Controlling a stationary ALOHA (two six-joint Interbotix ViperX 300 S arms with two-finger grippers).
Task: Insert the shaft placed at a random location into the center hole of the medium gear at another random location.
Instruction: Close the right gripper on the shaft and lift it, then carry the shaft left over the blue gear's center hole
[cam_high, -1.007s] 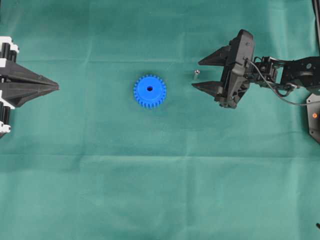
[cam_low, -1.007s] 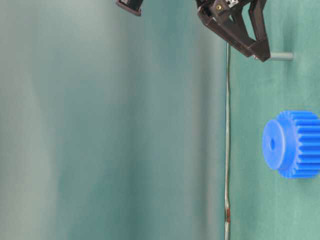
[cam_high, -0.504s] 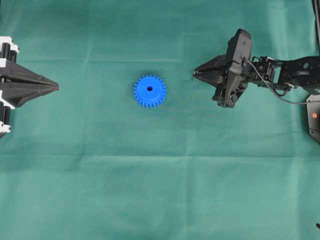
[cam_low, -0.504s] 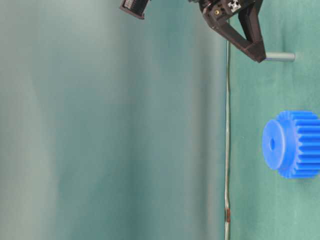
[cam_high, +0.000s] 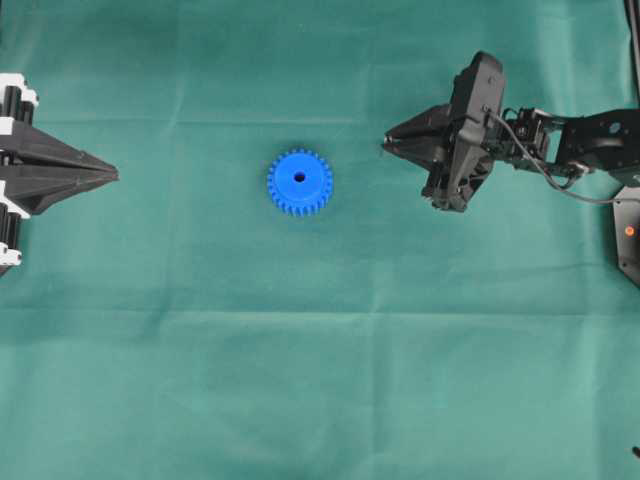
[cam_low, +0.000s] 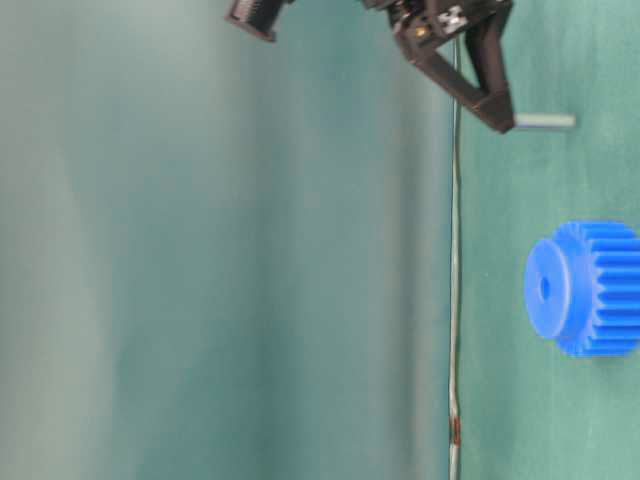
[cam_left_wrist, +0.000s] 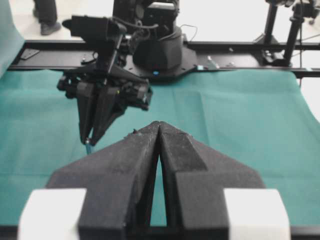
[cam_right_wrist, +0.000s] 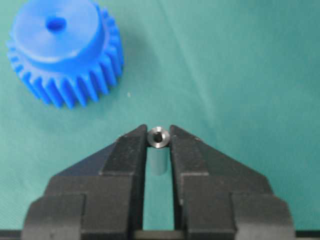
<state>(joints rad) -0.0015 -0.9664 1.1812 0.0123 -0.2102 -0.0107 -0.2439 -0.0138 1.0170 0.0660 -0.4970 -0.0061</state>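
Observation:
The medium gear (cam_high: 300, 182) is bright blue and lies flat on the green cloth, hub up, with its dark center hole (cam_high: 300, 178) showing. It also appears in the right wrist view, the gear (cam_right_wrist: 62, 47) and its hole (cam_right_wrist: 55, 22) at upper left. My right gripper (cam_high: 388, 143) sits to the gear's right, shut on the shaft (cam_right_wrist: 158, 137), a short silvery pin standing upright between the fingertips with its shiny end toward the camera. From table level the shaft (cam_low: 545, 121) sticks out of the right gripper (cam_low: 505, 122) toward the cloth. My left gripper (cam_high: 112, 174) rests at the far left, shut and empty.
Green cloth (cam_high: 320, 380) covers the whole table. The right arm's body and cable (cam_high: 560, 150) stretch to the right edge. In the left wrist view a dark rail and arm base (cam_left_wrist: 160, 47) stand beyond the cloth's far edge.
The right gripper stood open around the shaft a second ago, then shut on it. Since then it has lifted the shaft slightly off the cloth. The left gripper and gear have not moved.

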